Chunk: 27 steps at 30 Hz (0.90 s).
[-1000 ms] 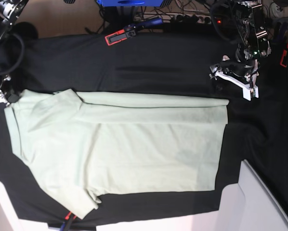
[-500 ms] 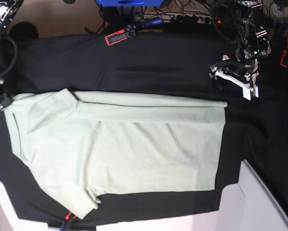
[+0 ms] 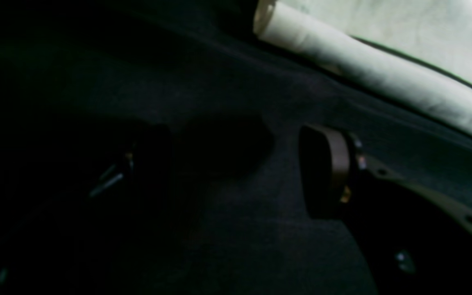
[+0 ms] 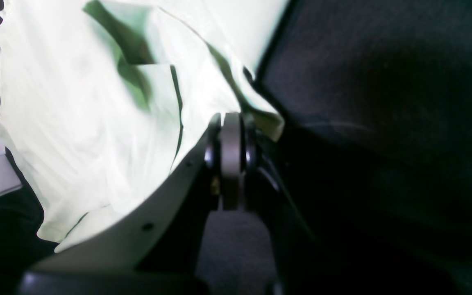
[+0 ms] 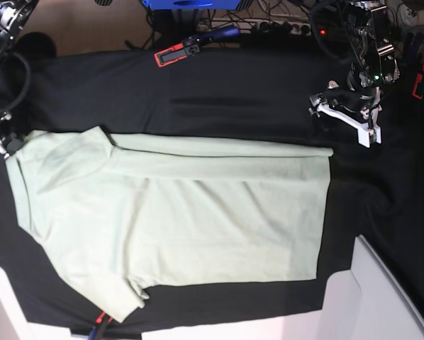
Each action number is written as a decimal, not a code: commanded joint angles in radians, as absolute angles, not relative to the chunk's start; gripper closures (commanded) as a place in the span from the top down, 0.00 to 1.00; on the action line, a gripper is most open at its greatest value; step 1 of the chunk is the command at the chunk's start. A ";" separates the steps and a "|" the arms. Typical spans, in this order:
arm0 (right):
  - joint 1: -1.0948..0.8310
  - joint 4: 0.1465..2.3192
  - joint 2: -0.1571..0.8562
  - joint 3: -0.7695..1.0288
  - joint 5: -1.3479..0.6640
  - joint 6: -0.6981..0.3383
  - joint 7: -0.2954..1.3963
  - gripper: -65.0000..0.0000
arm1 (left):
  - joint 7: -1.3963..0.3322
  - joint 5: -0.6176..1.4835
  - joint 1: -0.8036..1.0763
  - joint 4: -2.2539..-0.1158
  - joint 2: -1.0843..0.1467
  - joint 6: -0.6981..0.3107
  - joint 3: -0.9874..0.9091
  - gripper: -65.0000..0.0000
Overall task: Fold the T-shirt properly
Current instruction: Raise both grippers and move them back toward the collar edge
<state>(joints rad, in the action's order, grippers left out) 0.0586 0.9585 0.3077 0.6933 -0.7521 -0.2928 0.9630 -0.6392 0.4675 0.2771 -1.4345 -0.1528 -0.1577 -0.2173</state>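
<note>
A black table cloth (image 5: pixel 233 92) was spread over the work surface, with cables and a red-and-black tool (image 5: pixel 178 52) lying along its far edge. The T-shirt (image 5: pixel 198 219) was laid flat across the middle of the cloth, its far long edge folded over into a narrow band and one sleeve pointing toward the near edge. The left gripper (image 5: pixel 343 113) was held above bare cloth just beyond the shirt's far corner, its jaws spread wide and nothing between them; in the left wrist view one dark pad (image 3: pixel 322 172) was seen apart from the rolled hem. The right gripper (image 4: pixel 230 164) was closed at the shirt's collar-end corner, and a fold of the fabric appeared to be pinched there, though the bright blur left this uncertain.
</note>
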 commanded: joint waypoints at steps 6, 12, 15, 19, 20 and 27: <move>0.071 0.974 0.331 0.699 -0.769 -0.294 0.957 0.03 | -0.622 0.469 0.274 -1.448 -0.162 -0.162 -0.222 0.71; 0.050 0.975 0.331 0.710 -0.776 -0.292 0.954 0.40 | -0.622 0.469 0.271 -1.448 -0.162 -0.162 -0.222 0.72; 0.025 0.975 0.320 0.777 -0.777 -0.292 0.952 0.63 | -0.622 0.469 0.271 -1.448 -0.162 -0.162 -0.222 0.72; -0.012 0.980 0.262 0.865 -0.776 -0.294 0.952 0.67 | -0.622 0.469 0.271 -1.448 -0.162 -0.162 -0.222 0.72; -0.013 0.977 0.259 0.865 -0.773 -0.295 0.952 0.68 | -0.622 0.469 0.269 -1.449 -0.162 -0.162 -0.222 0.72; 0.007 0.974 0.226 0.865 -0.776 -0.298 0.951 0.67 | -0.622 0.469 0.265 -1.449 -0.162 -0.162 -0.222 0.72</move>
<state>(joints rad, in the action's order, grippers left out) -0.0021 0.9707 0.2173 0.8665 -0.7864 -0.3042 0.9295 -0.6388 0.4671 0.2699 -1.4345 -0.1505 -0.1577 -0.2173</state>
